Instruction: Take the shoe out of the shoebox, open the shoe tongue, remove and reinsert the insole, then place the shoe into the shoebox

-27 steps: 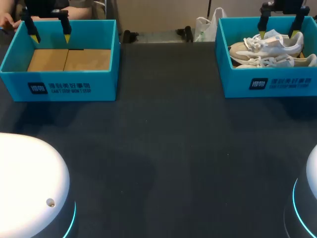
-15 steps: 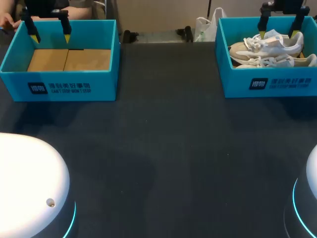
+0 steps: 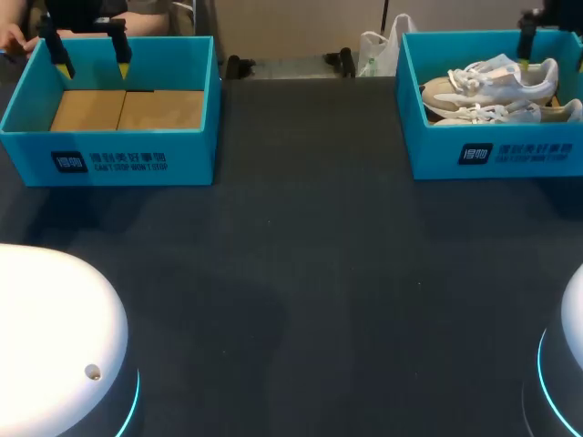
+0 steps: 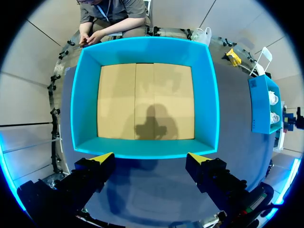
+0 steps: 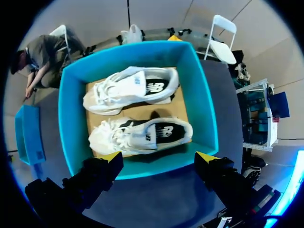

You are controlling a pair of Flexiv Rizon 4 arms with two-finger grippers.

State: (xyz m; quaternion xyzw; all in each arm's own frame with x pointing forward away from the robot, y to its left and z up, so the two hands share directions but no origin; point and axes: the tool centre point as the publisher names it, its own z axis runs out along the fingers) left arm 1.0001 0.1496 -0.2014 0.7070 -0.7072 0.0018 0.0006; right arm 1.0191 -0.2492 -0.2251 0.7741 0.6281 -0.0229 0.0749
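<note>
My left tool (image 4: 150,156) and right tool (image 5: 159,156) hang spread.
Right over the shoebox (image 5: 205,107), two white shoes (image 5: 130,90) at its twelve o'clock; left over another blue box (image 4: 211,95).

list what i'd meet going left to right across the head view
empty shoebox → bare stretch of table → second shoebox, with the white shoes inside it
</note>
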